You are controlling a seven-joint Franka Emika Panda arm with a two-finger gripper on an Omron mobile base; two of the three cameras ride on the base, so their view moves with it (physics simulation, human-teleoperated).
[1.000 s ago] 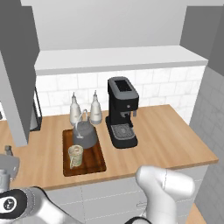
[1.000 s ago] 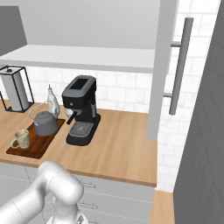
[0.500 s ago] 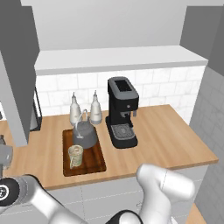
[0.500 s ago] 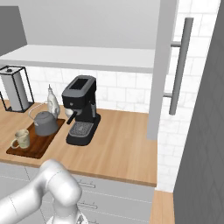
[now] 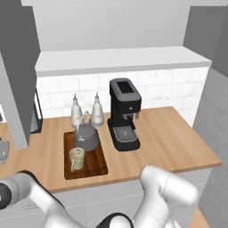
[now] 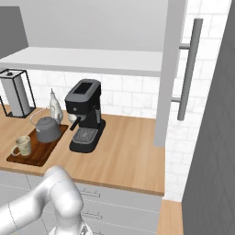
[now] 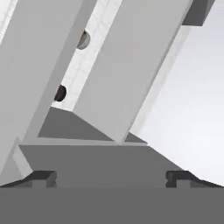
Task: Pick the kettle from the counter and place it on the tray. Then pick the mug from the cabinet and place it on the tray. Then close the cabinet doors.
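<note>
Sitting on the tray (image 5: 100,165) at the centre left of the left base view are both the kettle (image 5: 86,137) and the mug (image 5: 76,158), the kettle toward the back of the board and the mug just in front of it near the front edge. The tray lies flat on the counter (image 5: 169,138), with two white bottles (image 5: 97,111) standing behind it against the tiled wall and a black coffee machine (image 5: 124,113) just to its right. In the right base view the same group appears at the middle left, the mug (image 6: 23,145) at the near end of the tray (image 6: 42,154) and the kettle (image 6: 47,128) behind it. One of the cabinet doors (image 6: 169,73) stands swung open at the upper right of that view, edge on, its bar handle (image 6: 189,69) facing right; another door (image 5: 15,75) hangs open at the left edge of the left base view. In the hand view the gripper (image 7: 111,177) has its fingertips (image 7: 41,177) spread wide at the bottom corners with nothing between them, and pale grey panels fill the frame above.
</note>
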